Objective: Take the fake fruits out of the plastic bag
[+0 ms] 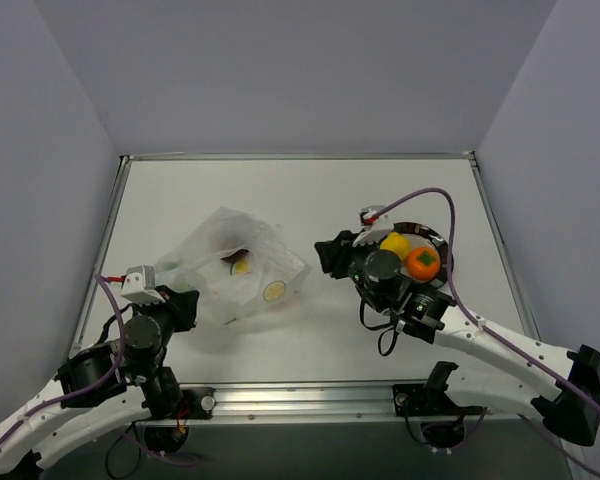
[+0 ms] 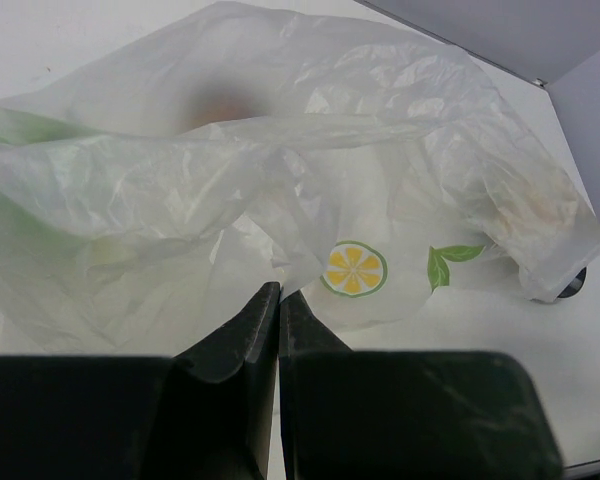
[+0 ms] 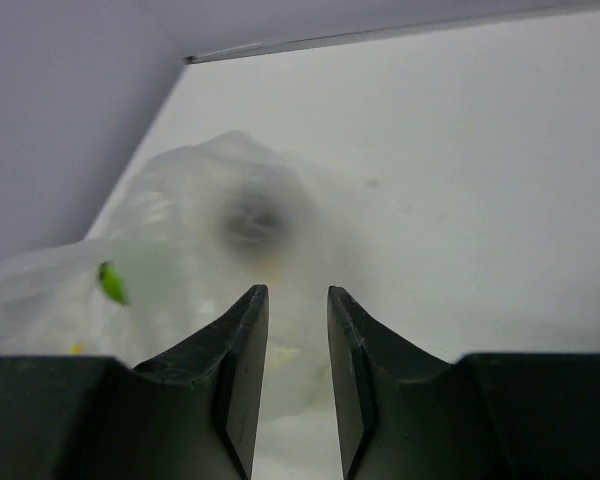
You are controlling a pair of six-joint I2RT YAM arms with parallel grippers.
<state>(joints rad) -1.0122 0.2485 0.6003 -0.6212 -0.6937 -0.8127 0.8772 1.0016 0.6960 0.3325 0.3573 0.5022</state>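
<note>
Two fruits outside the bag: one yellow fruit (image 1: pixel 394 244) and one orange fruit (image 1: pixel 423 262). They touch each other on a dark round plate (image 1: pixel 446 262) at 3 o'clock on the white table (image 1: pixel 310 190). The right arm partly covers the plate.

One plastic bag (image 1: pixel 235 265), crinkly, translucent white. It lies crumpled at 9 o'clock from the table's centre, well apart from the plate.
- Markings: the left wrist view shows a yellow citrus slice ringed in green (image 2: pixel 353 270), with a green leaf sprig (image 2: pixel 450 262) at 3 o'clock of it. The top view shows another slice (image 1: pixel 274 291) near the bag's 4 o'clock edge.
- Contents: a dark round shape with a yellow patch (image 1: pixel 240 262) shows through the film. It is a blurred brownish spot from the left wrist and a dark smudge from the right wrist. What kind of fruit it is cannot be told.

One left gripper (image 2: pixel 278 292), at 7 o'clock of the bag. Its jaws are pressed together, with the tips meeting a fold of the bag's edge. Whether any film is caught between them cannot be told.

One right gripper (image 3: pixel 297 292), between bag and plate at 3 o'clock of the bag. It points toward the bag without touching it. Its jaws stand narrowly apart and nothing is between them.

One purple cable (image 1: pixel 430 195), arching over the right arm above the plate.
</note>
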